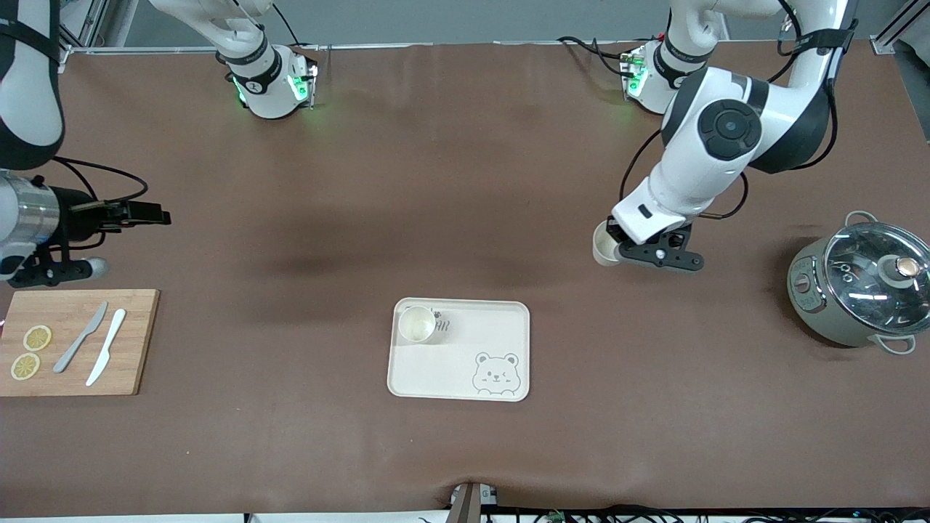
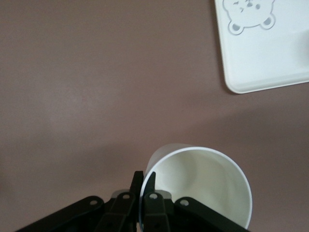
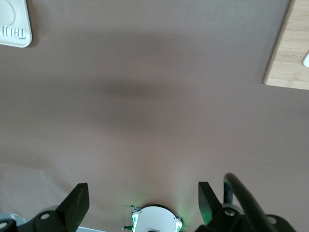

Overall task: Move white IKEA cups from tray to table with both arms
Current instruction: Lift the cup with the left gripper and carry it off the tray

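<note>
You have two white cups: one (image 1: 417,324) stands upright in the bear tray (image 1: 501,330), the tray's only load. The other cup (image 2: 203,186) is pinched by its rim in the left gripper (image 2: 143,186), over bare table. Your right gripper (image 3: 140,203) moves spread wide and empty above bare table.

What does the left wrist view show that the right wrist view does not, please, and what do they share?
Only the left wrist view shows a white cup pinched at its rim by the left pincer, and the tray's bear drawing. Only the right wrist view shows the open right pincer holding nothing, and a corner of the wooden board. Both show the brown tabletop and part of the beige tray.
</note>
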`<state>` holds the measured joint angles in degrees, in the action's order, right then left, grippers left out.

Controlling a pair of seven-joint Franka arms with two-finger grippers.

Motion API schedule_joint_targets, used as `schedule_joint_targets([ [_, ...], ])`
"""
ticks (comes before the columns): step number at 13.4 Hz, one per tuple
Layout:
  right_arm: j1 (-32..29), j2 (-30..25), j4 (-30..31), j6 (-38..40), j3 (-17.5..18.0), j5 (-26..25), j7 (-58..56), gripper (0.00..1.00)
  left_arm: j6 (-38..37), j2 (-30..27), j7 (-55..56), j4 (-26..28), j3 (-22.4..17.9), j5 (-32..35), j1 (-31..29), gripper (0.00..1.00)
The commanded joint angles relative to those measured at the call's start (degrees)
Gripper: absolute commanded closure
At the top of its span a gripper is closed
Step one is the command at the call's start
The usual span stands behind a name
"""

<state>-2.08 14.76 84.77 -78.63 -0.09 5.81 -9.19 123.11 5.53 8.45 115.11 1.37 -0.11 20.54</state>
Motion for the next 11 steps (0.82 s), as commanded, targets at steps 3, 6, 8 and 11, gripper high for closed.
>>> schedule_joint_targets([
  [3, 3.7, 1.1, -0.5, -0.9, 0.1, 2.0, 6.2, 0.00, 13.5, -6.8, -5.5, 15.9, -0.2, -1.6, -2.7, 1.00],
  [6, 5.3, 2.6, -0.5, -2.8, 0.1, 2.9, 6.7, 0.00, 20.9, -6.8, -7.4, 21.4, -0.2, -2.4, -3.7, 1.00],
  [8, 7.4, 3.5, -0.4, -4.9, 0.1, 2.9, 12.9, 0.00, 23.9, -6.6, -8.2, 23.4, -0.2, -3.1, -4.0, 1.00],
  [11, 10.6, 4.7, -0.3, -6.8, 0.1, 2.9, 19.3, 0.00, 26.9, -6.0, -9.8, 25.3, -0.2, -3.2, -4.4, 1.00],
])
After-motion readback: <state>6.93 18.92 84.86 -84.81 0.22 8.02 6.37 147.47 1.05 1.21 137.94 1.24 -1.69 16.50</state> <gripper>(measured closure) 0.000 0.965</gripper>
